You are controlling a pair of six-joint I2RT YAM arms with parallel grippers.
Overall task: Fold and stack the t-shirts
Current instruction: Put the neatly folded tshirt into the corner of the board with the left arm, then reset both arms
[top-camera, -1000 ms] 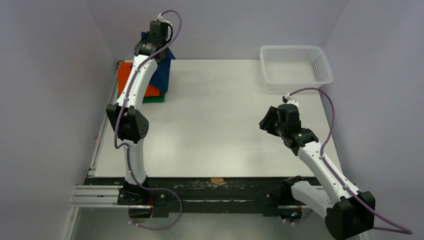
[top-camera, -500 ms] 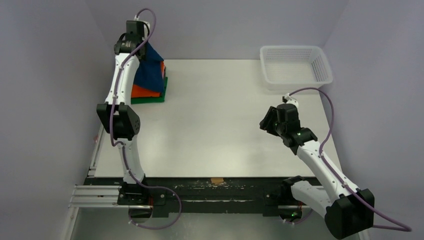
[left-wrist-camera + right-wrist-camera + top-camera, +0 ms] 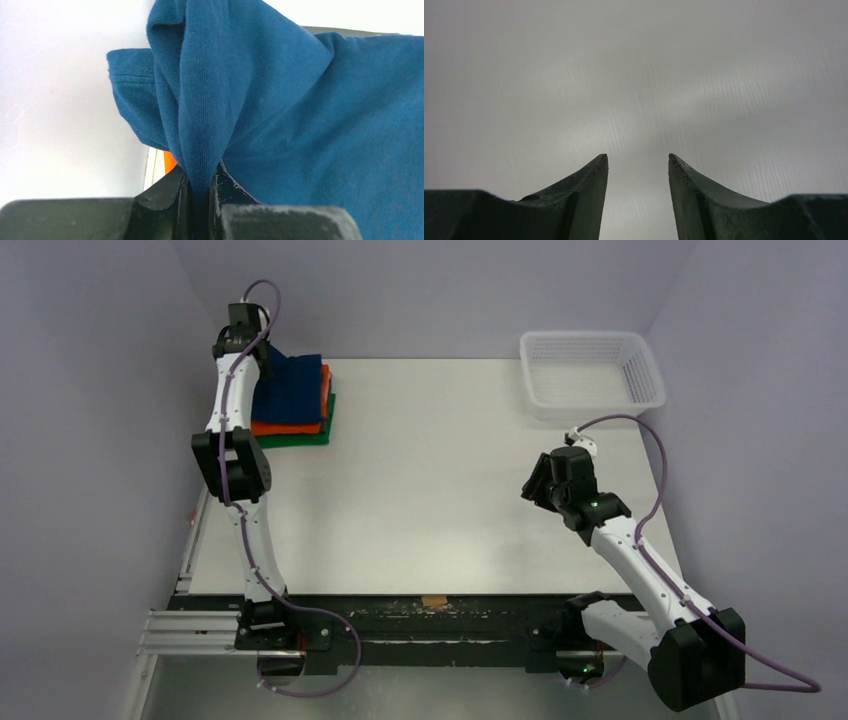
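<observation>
The navy blue t-shirt (image 3: 292, 385) lies folded on top of the orange t-shirt (image 3: 290, 427) and the green t-shirt (image 3: 322, 435) at the table's far left corner. My left gripper (image 3: 256, 358) is at the stack's far left edge, shut on a pinched fold of the navy t-shirt (image 3: 210, 100); its print is hidden. A sliver of the orange t-shirt (image 3: 170, 161) shows below the fold in the left wrist view. My right gripper (image 3: 537, 483) is open and empty above the right middle of the table; it also shows in the right wrist view (image 3: 638, 159).
A white plastic mesh basket (image 3: 592, 370) stands at the far right corner. Purple walls close in the table at the back and both sides. The table's left edge has a metal rail (image 3: 200, 530).
My left gripper moved left and down with the navy t-shirt, laying it from a hanging drape flat onto the orange and green stack. The right arm has barely moved.
</observation>
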